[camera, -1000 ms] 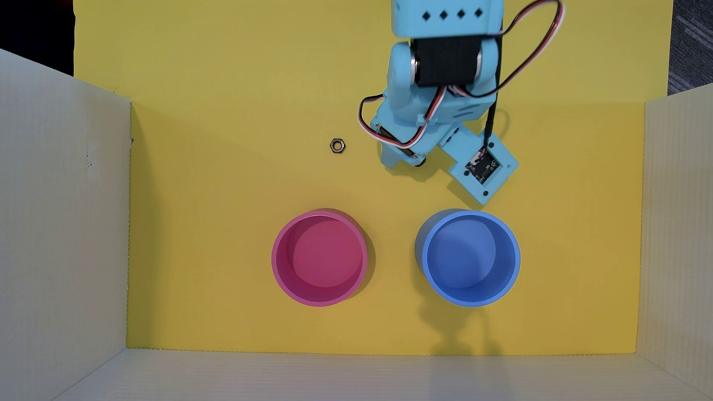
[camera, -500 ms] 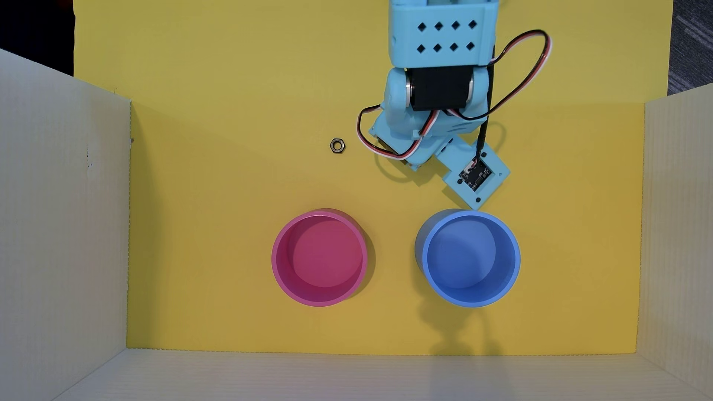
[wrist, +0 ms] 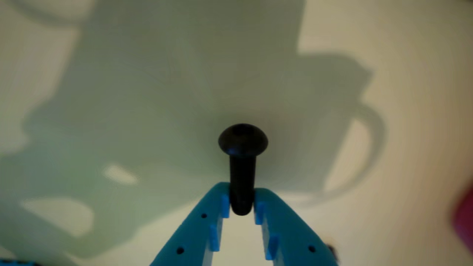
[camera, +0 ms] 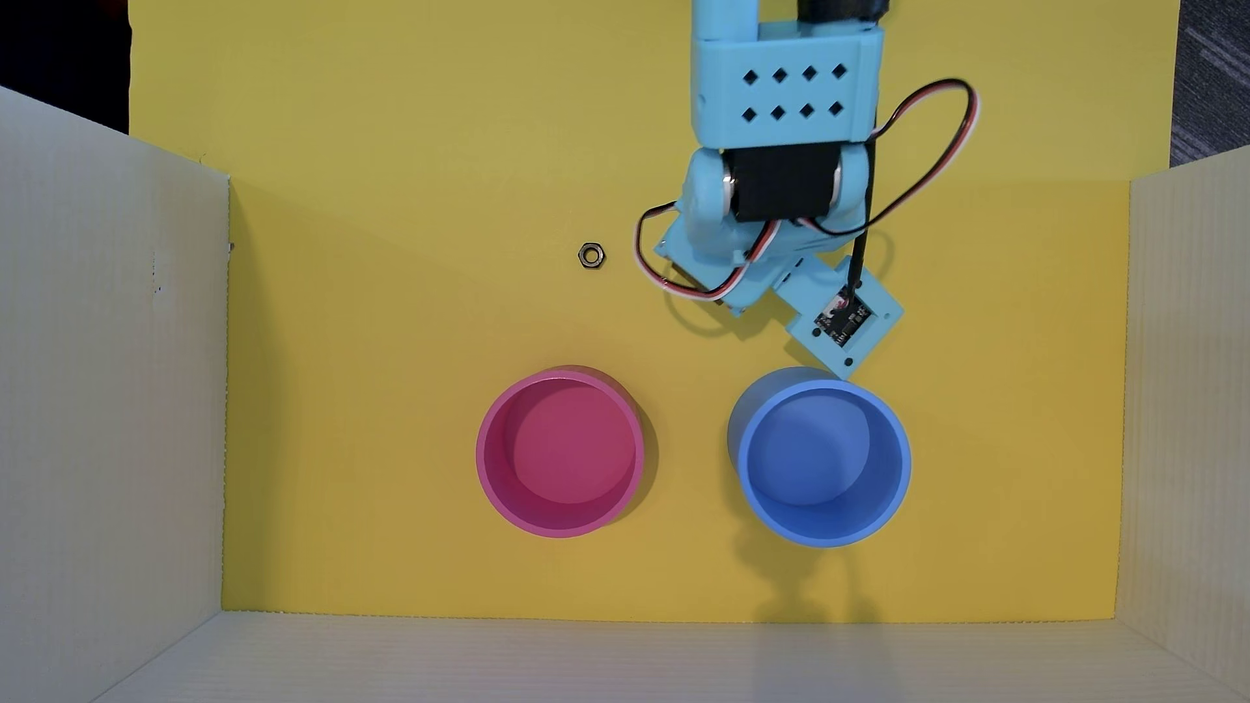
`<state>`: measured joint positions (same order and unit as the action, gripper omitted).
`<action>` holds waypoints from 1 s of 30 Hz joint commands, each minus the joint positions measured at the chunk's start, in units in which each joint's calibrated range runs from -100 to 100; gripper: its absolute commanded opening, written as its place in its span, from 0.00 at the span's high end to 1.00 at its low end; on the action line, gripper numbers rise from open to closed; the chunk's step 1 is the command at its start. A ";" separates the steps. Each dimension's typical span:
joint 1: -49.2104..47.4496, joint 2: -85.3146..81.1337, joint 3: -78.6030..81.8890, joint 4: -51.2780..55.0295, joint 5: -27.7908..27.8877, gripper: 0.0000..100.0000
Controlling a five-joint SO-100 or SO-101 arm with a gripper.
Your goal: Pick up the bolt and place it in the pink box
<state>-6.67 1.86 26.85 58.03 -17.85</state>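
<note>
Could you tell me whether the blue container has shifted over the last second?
Yes. In the overhead view the blue container has tipped slightly toward the bottom edge, its rim now sitting a little lower than that of the unmoved pink box.

No readable text, labels or numbers anywhere

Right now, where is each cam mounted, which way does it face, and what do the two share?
Overhead view: fixed above, looking straight down at the yellow floor, pink box, blue cup and hex nut; shows the arm from above.
Wrist view: rides on the arm, looking along the tool at the floor; shows both fingertips clamping the bolt.
Shared: the yellow floor, probably a pink box edge; the overhead view hides the bolt.
</note>
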 commanded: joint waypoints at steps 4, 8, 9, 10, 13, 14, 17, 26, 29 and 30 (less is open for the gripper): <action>4.10 -11.21 -14.77 8.25 1.57 0.99; 9.25 -12.64 -19.47 8.94 2.66 0.99; 10.50 -12.64 -20.11 8.94 3.45 0.99; 11.60 -12.64 -20.20 8.68 4.07 0.99; 13.66 -12.39 -20.02 7.05 4.96 0.99; 14.03 -11.80 -20.29 6.19 5.01 0.99; 14.32 -8.85 -21.83 4.39 5.79 0.99; 14.32 3.10 -35.49 4.13 6.16 0.99; 14.32 6.81 -40.37 3.87 6.16 0.99; 14.32 7.90 -41.91 4.22 6.16 0.99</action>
<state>7.25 8.56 -9.10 62.40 -11.70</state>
